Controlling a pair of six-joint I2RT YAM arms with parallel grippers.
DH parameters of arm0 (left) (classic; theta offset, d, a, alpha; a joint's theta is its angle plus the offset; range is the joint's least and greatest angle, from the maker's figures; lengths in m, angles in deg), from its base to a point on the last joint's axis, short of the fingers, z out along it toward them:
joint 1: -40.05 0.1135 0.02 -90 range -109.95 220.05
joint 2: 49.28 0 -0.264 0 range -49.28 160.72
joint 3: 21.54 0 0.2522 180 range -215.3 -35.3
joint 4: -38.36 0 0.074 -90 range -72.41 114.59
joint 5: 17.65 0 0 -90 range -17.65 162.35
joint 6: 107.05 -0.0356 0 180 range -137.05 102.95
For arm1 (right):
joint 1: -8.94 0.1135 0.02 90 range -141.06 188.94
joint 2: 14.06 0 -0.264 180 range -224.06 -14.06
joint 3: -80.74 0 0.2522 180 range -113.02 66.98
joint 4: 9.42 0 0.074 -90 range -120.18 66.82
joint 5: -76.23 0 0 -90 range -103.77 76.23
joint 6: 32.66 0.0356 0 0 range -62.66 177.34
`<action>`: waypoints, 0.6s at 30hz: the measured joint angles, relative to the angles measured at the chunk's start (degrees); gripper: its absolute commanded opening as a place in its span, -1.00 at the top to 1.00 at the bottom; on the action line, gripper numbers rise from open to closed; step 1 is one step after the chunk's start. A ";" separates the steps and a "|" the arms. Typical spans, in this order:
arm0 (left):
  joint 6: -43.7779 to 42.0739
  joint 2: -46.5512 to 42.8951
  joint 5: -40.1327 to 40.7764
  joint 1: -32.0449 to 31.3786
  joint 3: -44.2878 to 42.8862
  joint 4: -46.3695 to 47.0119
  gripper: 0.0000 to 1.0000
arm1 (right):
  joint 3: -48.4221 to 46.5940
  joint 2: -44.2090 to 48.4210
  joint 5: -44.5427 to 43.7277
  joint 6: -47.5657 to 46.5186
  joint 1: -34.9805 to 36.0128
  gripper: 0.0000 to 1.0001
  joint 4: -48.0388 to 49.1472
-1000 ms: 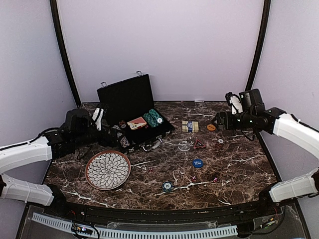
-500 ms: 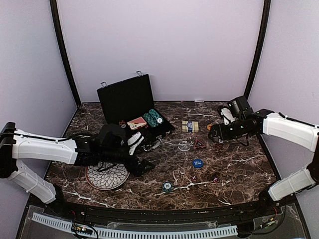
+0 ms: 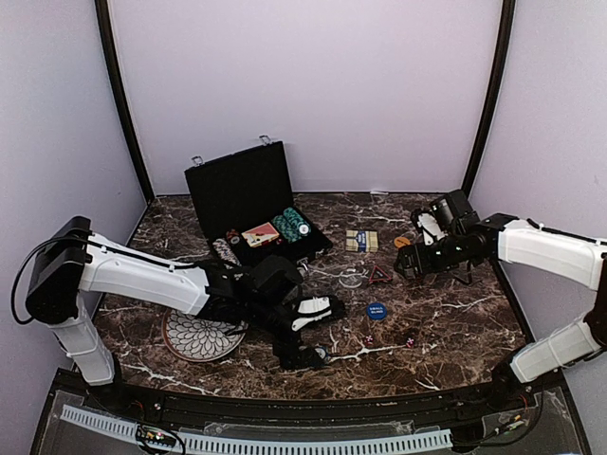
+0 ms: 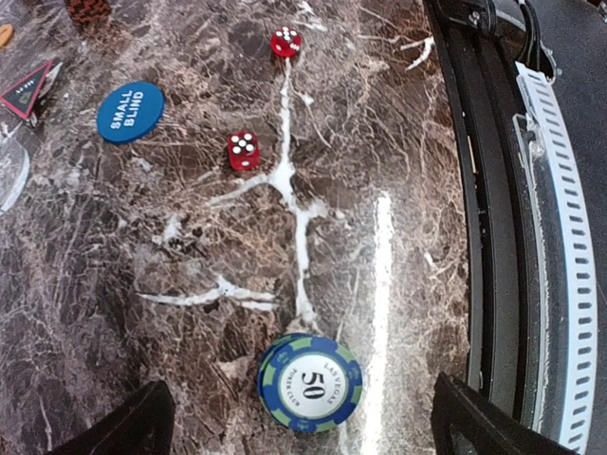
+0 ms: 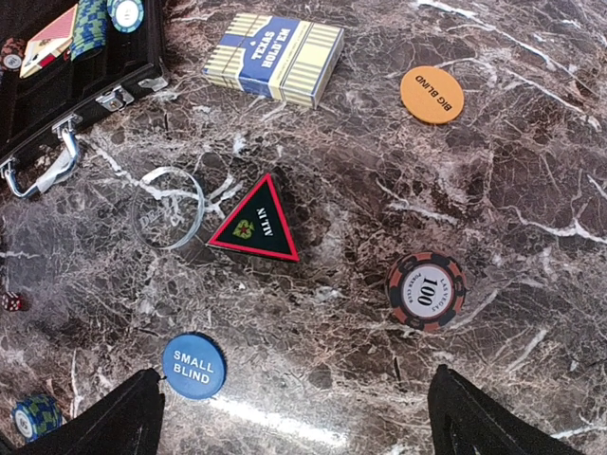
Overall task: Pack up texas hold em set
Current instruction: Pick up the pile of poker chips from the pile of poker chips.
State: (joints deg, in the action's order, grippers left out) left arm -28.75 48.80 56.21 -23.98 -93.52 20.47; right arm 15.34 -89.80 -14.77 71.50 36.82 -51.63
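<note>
Left pincer (image 4: 303, 441) hangs low, fingers spread wide, straddling the blue-green 50 chip (image 4: 311, 383) at the worktop's (image 4: 142, 284) 6 o'clock edge. Right pincer (image 5: 299, 427) gapes empty, the 100 chip (image 5: 426, 289) at 4 o'clock in its wrist view. Open black briefcase (image 3: 248, 199) sits at 11 o'clock, chips and cards inside.

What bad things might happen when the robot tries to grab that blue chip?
The 50 chip tops a small stack on shiny marble, so the open left gripper may just push it toward the near edge of the table. The left arm also stretches over the patterned plate and might bump it.
</note>
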 measured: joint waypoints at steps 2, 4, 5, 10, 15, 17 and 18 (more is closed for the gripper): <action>-1.16 1.57 -0.28 -0.28 -1.07 -1.27 -0.90 | 0.33 0.00 0.09 0.04 0.04 -0.97 0.13; -2.25 3.10 -0.59 -0.50 -2.01 -2.47 -0.83 | 0.57 0.00 0.13 0.09 0.11 -0.97 0.24; -2.89 3.93 -0.76 -0.63 -2.47 -3.15 -0.79 | 0.79 0.04 0.15 0.13 0.17 -0.97 0.42; -5.03 6.73 -0.81 -0.76 -3.69 -4.94 -0.68 | 1.49 0.11 0.15 0.31 0.22 -0.97 0.66; -6.23 8.92 -0.83 -0.76 -4.85 -6.08 -0.58 | 1.86 0.11 1.20 0.74 0.22 -0.97 1.42; -6.54 9.68 -0.81 -0.76 -5.20 -6.36 -0.55 | 1.95 0.11 1.44 0.87 0.22 -0.97 1.46; -6.71 9.92 -0.83 -0.76 -5.31 -6.40 -0.53 | 1.95 0.11 1.51 0.92 0.22 -0.97 1.46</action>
State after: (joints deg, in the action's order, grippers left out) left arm -35.46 58.72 55.38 -24.74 -98.83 14.07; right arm 17.29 -89.69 -13.26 72.41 37.04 -50.16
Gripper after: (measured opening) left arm 0.790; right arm 0.985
